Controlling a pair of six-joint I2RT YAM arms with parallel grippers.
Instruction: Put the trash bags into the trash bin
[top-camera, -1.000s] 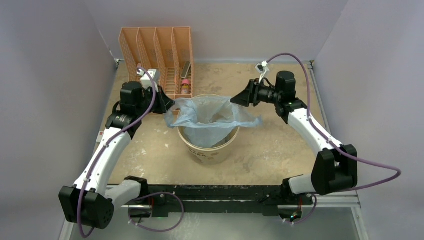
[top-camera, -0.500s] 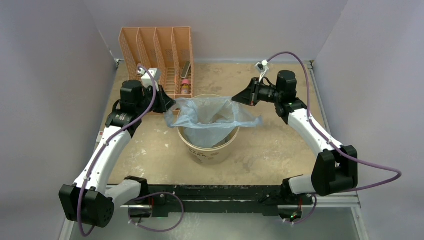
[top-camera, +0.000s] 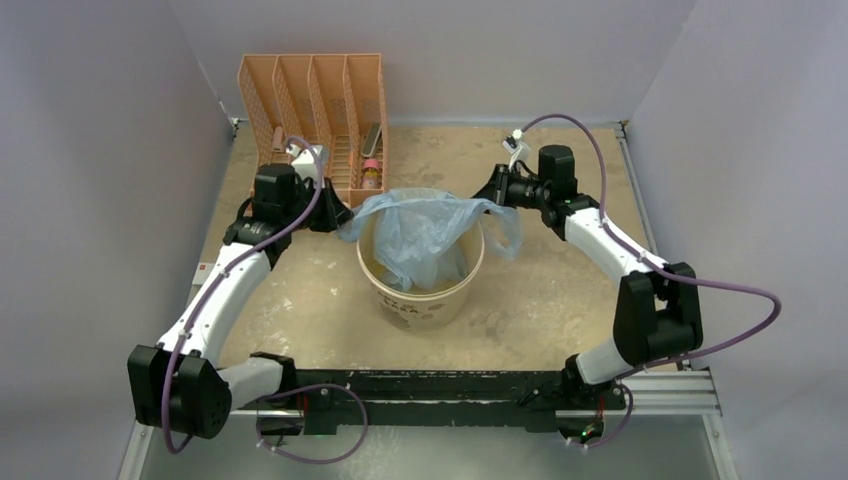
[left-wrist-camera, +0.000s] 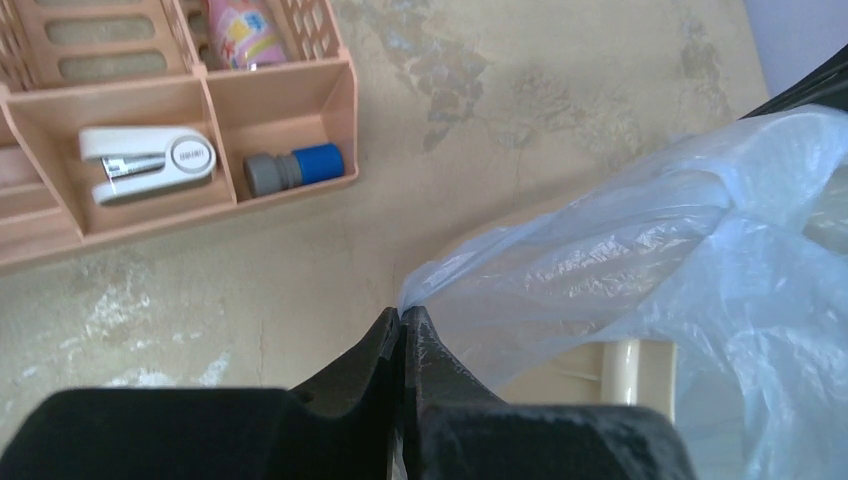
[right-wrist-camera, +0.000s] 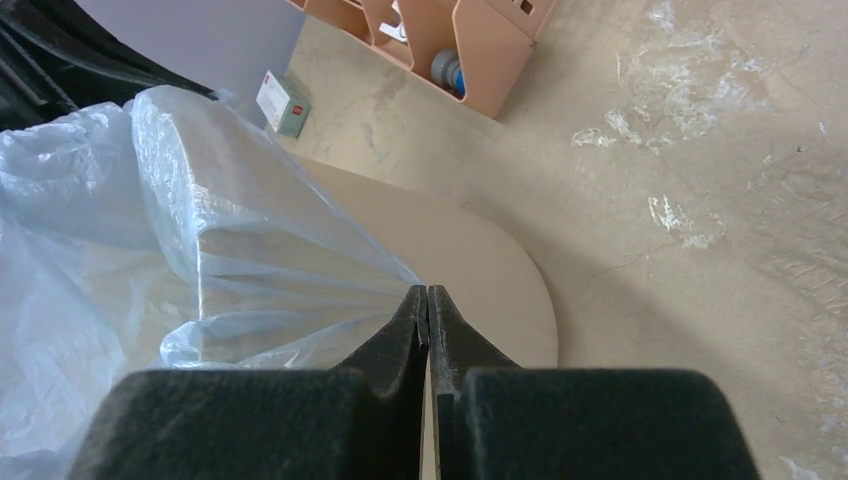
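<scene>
Here, the blue bag (top-camera: 420, 235) spans the mouth of the bin (top-camera: 425, 308), which stands near the middle of the tabletop (top-camera: 540, 290). The bag's centre sags inside, while a flap hangs outside the rim on the side toward the right edge. Likely faults: the thin film may tear or slip free if the arms pull apart, and film snagged on the rim may drag or tip the light bin. The left tool (left-wrist-camera: 403, 318) is clenched, jaws together, pinching a gathered corner of the bag. The right tool (right-wrist-camera: 428, 296) is likewise clenched on the opposite edge, above the rim.
</scene>
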